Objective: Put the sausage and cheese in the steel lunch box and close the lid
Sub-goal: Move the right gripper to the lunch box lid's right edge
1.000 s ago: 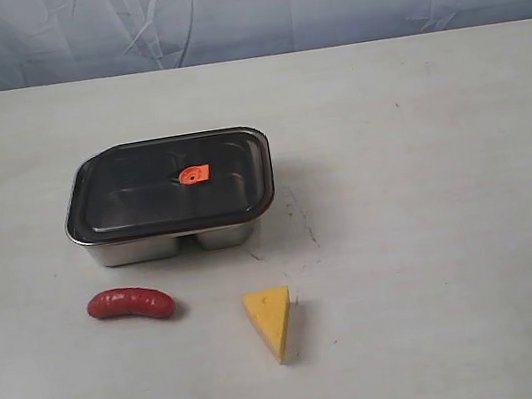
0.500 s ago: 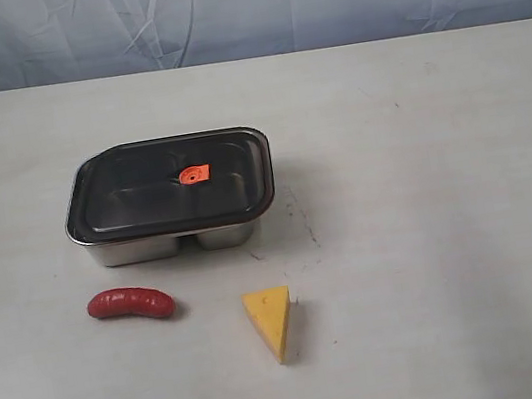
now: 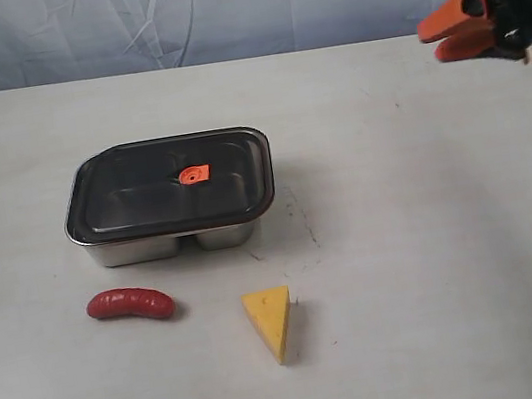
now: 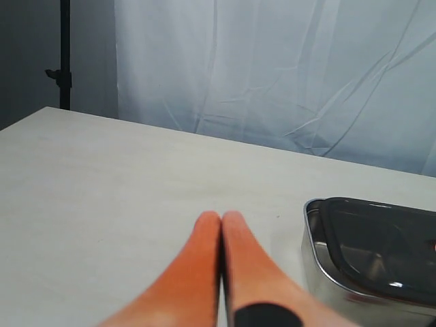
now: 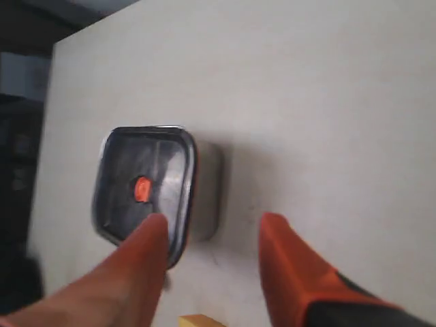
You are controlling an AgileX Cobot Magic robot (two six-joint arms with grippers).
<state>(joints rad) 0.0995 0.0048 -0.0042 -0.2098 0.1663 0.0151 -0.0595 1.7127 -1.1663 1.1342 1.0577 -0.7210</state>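
Exterior: lid [image 3: 167,180] sits on steel lunch box [image 3: 167,243], sausage [image 3: 130,303] at its 7 o'clock, cheese [image 3: 271,321] at 5, right gripper [image 3: 451,25] far off at 2; left wrist: left gripper [image 4: 221,225] pressed together near box; right wrist: jaws apart, risk being that a snug lid may drag the box up.

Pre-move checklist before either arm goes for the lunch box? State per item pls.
1. Lid off the steel lunch box: not ok. It sits on the box and covers both compartments.
2. Sausage free to grasp: ok. It lies alone on the table, apart from the box.
3. Cheese free to grasp: ok. It is apart from the sausage and the box.
4. Right hand open: ok. Fingers spread, holding nothing.
5. Left hand open: not ok. Fingers pressed together, holding nothing.
6. Lid pressed tight or loose on the box: cannot tell.
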